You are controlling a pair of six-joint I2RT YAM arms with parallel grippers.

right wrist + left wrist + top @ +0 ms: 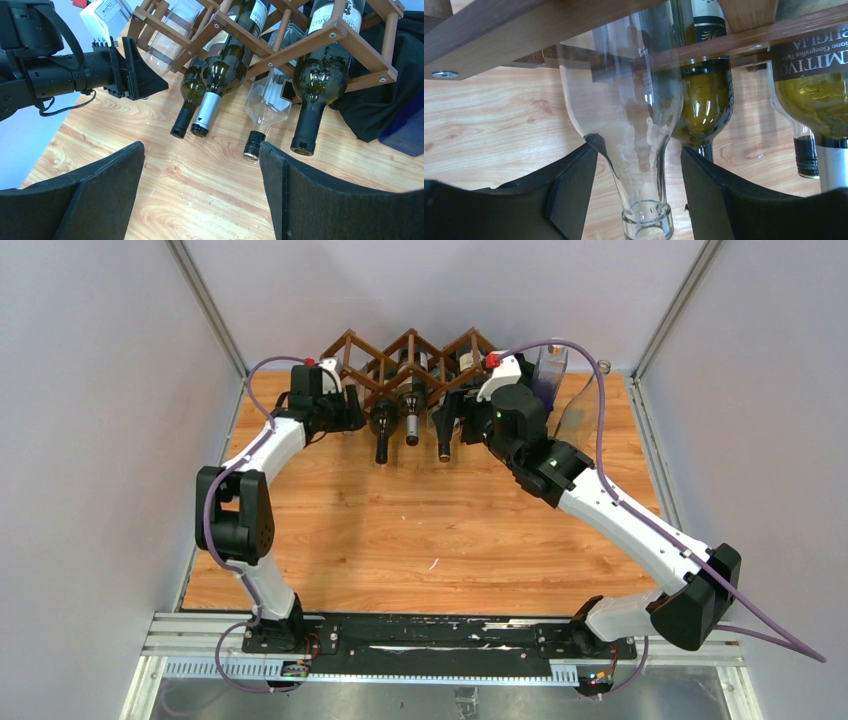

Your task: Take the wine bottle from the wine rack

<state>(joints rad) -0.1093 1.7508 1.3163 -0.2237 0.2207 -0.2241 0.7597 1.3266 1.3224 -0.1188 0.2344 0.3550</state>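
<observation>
**Q:** Bottle position?
**A:** The clear bottle (634,115) lay neck-down in the rack (410,348), at its left end, at the far edge of the table (400,540).
**Q:** Left arm?
**A:** It reached to that end. The left gripper (638,144) stood part-open, straddling the neck without clamping it.
**Q:** Right arm?
**A:** It was stretched out at the rack's right front. The right gripper (200,145) was spread wide and held nothing.

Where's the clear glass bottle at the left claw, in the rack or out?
In: the clear glass bottle lies within the dark brown wooden lattice rack, slats crossing its body, neck inside the left claw.
</observation>
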